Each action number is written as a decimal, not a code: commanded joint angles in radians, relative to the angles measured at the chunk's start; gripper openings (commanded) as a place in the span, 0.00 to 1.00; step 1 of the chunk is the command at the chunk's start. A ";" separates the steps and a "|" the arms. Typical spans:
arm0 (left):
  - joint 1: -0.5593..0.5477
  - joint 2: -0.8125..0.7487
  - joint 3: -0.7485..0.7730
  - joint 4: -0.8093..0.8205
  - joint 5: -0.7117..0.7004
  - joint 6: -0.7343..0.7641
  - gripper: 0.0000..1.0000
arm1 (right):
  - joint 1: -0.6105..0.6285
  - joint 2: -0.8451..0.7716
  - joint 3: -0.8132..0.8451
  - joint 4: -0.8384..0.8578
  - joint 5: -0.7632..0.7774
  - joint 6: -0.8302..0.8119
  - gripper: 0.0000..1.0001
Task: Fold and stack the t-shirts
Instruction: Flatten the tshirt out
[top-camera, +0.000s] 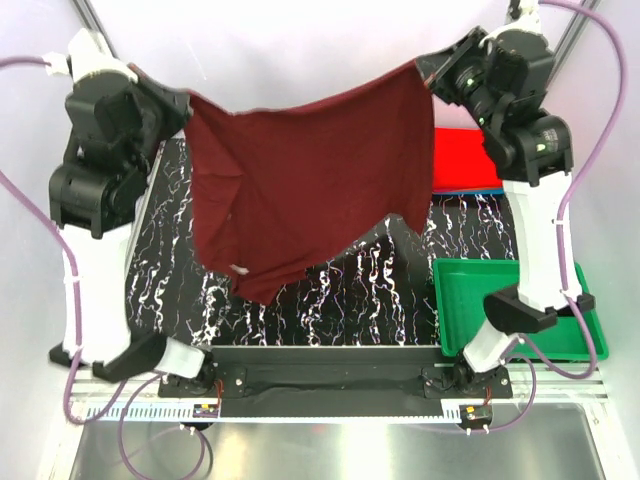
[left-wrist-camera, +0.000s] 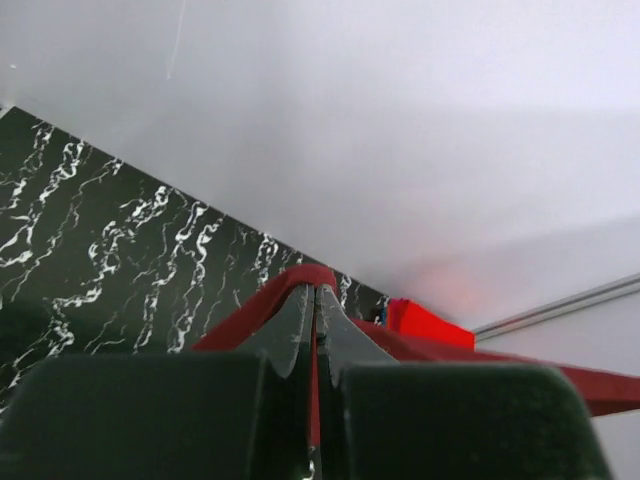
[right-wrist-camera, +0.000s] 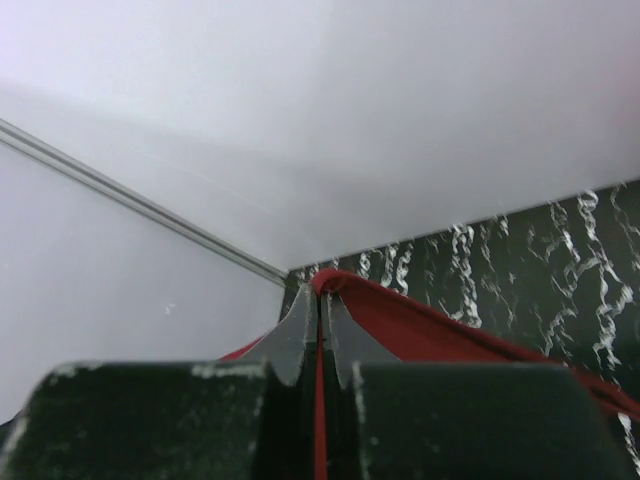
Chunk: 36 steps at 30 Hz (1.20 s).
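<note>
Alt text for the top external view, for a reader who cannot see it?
A dark maroon t-shirt hangs spread in the air over a black marbled table, the left gripper and right gripper each shut on an upper corner. A bright red shirt lies far right; a green tray sits near right.

— How were the arms standing?
— Both were raised high. The left arm (top-camera: 92, 260) rose up the left side and the right arm (top-camera: 540, 225) up the right, wrists turned inward.
— And the grippers?
— The left gripper (top-camera: 183, 100) and right gripper (top-camera: 430, 80) were well apart, each with its jaws pinched tight on the upper edge of the maroon t-shirt (top-camera: 310, 180).
</note>
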 joint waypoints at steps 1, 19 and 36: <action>0.000 -0.168 -0.147 0.157 0.026 0.033 0.00 | 0.003 -0.152 -0.193 0.198 0.018 -0.008 0.00; 0.000 -0.597 -0.368 -0.297 0.382 -0.024 0.00 | 0.003 -0.718 -0.507 -0.207 -0.167 0.017 0.00; 0.031 -0.301 0.003 -0.036 0.086 0.116 0.00 | 0.003 -0.430 -0.384 0.117 -0.207 0.070 0.00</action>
